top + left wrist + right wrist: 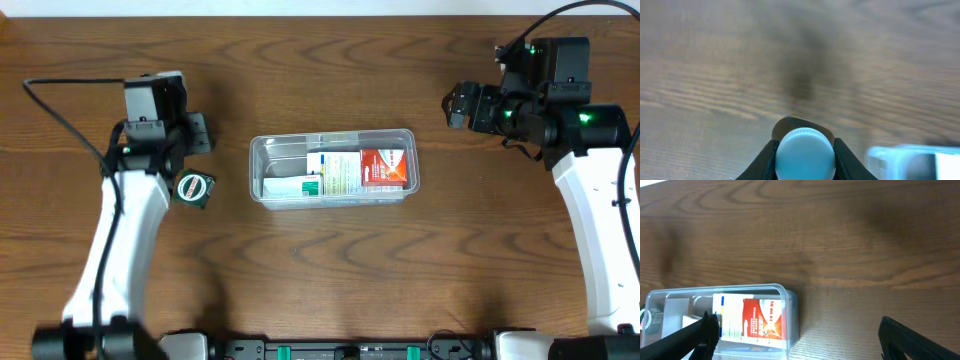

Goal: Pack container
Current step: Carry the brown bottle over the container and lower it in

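Left gripper (805,150): jaws closed snug on a small round-capped item (192,188) with a pale cap and dark body. The wood ahead of it is bare.

Right gripper (798,330): jaws spread wide, nothing between them. It is over the table (330,270) beyond the tub's far right corner, well apart from it.

Container (278,160): mid-table between the arms, long side running left to right, top open. Inside, a white-and-green box (325,172) lies in the near left part and a red-and-white box (384,168) in the right part. The far left part is bare.

The held item is just beside the left short wall, not touching.

Open wood lies along the near and far long sides. Surface is brown wood grain, matte.
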Robot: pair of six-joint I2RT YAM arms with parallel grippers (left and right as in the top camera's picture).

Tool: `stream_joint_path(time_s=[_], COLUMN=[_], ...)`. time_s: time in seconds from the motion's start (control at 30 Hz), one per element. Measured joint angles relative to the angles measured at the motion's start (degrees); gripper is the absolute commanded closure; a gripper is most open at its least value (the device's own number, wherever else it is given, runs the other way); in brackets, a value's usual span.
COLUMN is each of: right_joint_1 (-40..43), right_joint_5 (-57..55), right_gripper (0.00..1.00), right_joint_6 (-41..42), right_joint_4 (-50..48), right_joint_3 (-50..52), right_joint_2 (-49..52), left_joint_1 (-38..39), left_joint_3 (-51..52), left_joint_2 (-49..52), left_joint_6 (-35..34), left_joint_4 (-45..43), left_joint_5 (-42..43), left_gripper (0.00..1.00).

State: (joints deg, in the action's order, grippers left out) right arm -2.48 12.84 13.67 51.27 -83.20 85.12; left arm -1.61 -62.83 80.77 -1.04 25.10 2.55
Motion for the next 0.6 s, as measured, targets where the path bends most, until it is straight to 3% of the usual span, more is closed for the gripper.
stream_joint_path(time_s=[0.33,0.6], right_joint_1=[0.02,0.00], right_joint_5=[0.00,0.00], right_gripper=[0.01,0.01], right_joint_6=[0.00,-0.02], right_joint_4=[-0.02,0.00], right_joint_3=[0.00,0.00], right_joint_2=[0.00,0.00], left_joint_1=[11.08,17.29], left_joint_3=[0.00,0.00], left_joint_2=[-13.49,-10.34], left_joint_6=[-6.38,-12.68], left_joint_4=[4.46,7.56], left_joint_5=[0.02,0.02], left_gripper=[0.78,0.78])
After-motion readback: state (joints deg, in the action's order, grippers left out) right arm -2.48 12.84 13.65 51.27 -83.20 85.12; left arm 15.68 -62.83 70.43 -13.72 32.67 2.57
